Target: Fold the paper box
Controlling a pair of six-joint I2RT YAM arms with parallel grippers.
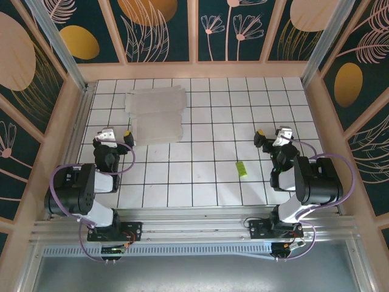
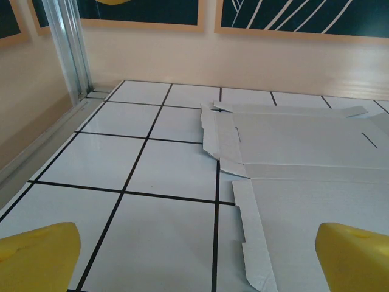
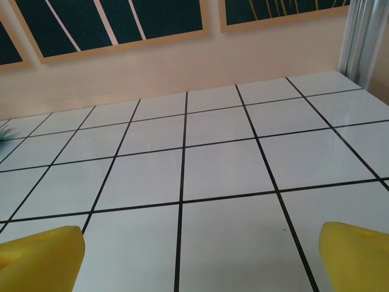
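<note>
**Folding not yet begun**

Far left on desk [image 1: 206,182]: paper box [image 1: 155,115], flat creased sheet, white face up, no wall raised; every fold left to do. Just beside its near edge, left pincer [image 1: 117,136], spread wide, empty. Well apart, right pincer [image 1: 272,137], spread wide, empty too.

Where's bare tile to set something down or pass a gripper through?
Biggest bare patch: far-right tiles, between the paper box and the right wall, ahead of the right gripper. Also the centre tiles between both grippers, left of the yellow-green slip. Crowded: far left, where the flat box lies just ahead of the left gripper.
</note>
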